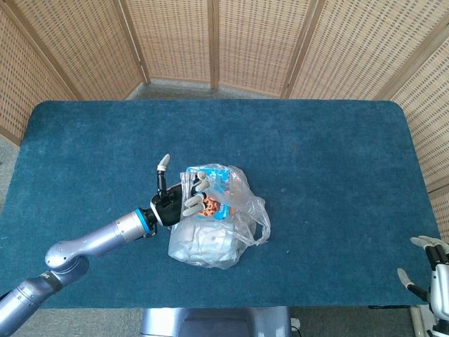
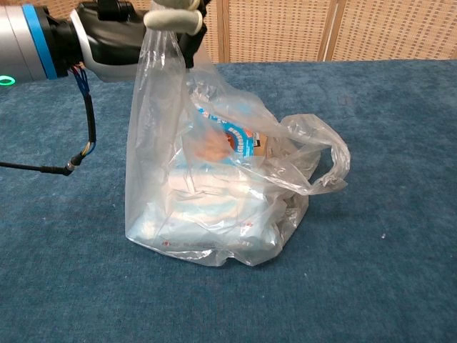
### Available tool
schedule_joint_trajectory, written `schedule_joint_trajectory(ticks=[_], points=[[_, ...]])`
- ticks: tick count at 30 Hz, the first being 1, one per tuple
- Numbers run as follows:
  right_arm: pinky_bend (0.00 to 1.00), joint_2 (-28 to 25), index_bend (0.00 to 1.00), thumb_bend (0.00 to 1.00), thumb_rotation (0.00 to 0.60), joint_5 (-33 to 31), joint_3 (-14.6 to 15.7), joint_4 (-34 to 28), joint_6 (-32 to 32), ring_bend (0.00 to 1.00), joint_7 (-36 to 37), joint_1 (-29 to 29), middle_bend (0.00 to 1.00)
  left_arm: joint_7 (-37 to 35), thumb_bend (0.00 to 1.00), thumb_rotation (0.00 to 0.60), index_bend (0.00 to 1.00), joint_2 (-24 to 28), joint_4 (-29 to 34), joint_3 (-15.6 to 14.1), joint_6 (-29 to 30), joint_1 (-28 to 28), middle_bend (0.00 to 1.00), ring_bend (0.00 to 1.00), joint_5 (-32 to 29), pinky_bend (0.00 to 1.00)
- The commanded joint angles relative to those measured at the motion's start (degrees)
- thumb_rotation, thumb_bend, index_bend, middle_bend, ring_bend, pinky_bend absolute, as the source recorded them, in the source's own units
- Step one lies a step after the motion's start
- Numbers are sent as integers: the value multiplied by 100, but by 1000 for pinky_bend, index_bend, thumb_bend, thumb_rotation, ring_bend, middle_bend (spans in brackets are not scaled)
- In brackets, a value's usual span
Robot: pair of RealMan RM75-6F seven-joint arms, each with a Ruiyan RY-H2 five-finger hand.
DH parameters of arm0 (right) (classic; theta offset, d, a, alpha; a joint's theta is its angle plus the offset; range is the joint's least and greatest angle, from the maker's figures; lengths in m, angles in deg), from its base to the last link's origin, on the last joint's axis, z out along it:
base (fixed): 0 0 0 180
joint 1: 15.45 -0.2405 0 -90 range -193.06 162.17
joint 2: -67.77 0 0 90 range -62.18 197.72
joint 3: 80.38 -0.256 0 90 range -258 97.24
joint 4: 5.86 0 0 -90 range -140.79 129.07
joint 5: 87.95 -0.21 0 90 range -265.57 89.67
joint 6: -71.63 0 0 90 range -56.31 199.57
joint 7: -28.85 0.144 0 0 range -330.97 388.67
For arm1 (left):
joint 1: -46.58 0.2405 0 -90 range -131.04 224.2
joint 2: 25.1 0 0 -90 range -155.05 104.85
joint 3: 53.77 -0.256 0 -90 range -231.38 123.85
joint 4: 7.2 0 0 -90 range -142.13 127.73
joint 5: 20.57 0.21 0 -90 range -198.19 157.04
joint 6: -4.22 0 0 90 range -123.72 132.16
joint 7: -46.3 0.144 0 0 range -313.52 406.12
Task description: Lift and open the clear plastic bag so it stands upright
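A clear plastic bag (image 2: 214,207) (image 1: 214,235) holding white packets and a blue cookie packet (image 2: 225,136) sits on the blue table. My left hand (image 2: 136,28) (image 1: 179,202) grips the bag's left handle and holds it pulled up high, so that side stands tall. The bag's right handle loop (image 2: 325,161) droops to the side. My right hand (image 1: 429,270) shows only at the lower right corner of the head view, off the table, with fingers spread and nothing in it.
The blue carpeted table (image 1: 316,161) stretches wide on every side of the bag. Wicker screens (image 1: 210,42) stand behind the far edge. A black cable (image 2: 82,136) hangs from my left wrist and loops back toward the arm.
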Motion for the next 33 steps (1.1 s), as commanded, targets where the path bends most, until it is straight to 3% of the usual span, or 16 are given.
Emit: schedule_joint_trajectory(ticks=[1,9,13,21,28,33], points=[[160,-24,281,229,600,-7,-52,32,-80,217,56,-83,271,260,122,0,469,13,148,139,-99,123,613,799,-193,868],[162,50,279,186,600,56,-247,266,-485,217,501,-512,271,661,137,0,469,304,557,138,92,320,613,799,-219,868],[162,193,266,132,600,103,-368,473,-727,216,713,-814,269,819,155,0,469,512,784,-26,424,412,613,799,-135,868],[162,586,247,122,600,242,-577,790,-964,206,1028,-1336,262,836,175,0,469,829,1115,-372,1042,427,613,799,-97,868],[166,936,221,122,600,314,-628,1016,-1258,200,1197,-1758,260,917,176,0,469,927,1304,-408,1114,477,613,799,-139,868],[166,1169,203,122,600,302,-585,1172,-1424,194,1226,-1936,258,1039,176,0,469,921,1402,-160,1125,587,613,799,-186,868]])
